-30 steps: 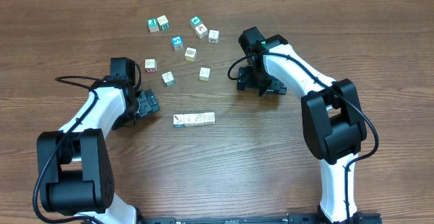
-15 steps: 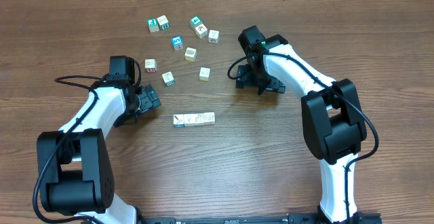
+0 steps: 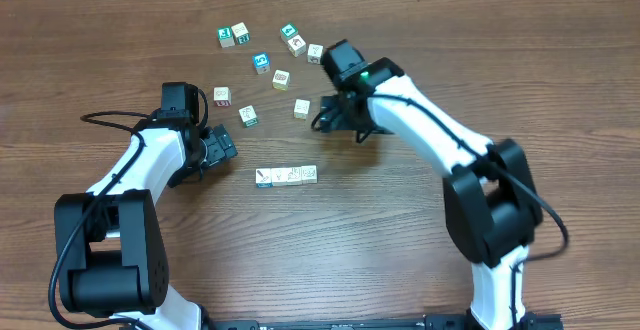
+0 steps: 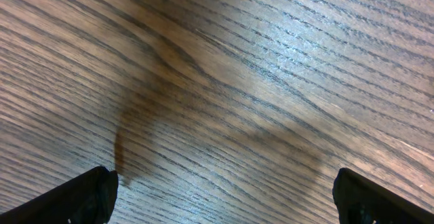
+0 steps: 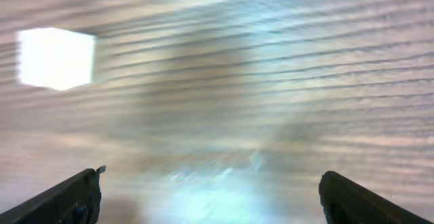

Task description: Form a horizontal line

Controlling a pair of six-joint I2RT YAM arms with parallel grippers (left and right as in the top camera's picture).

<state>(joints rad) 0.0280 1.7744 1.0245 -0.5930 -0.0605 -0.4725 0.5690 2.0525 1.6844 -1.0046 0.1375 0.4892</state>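
Though out of L wrist cam, horizontal line [image 3: 286, 175] clear overhead.

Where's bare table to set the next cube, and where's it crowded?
Bare wooden table lies right of the row of small pale cubes and along its near side. Crowded: the loose scattered cubes beyond it, beside the right tool.
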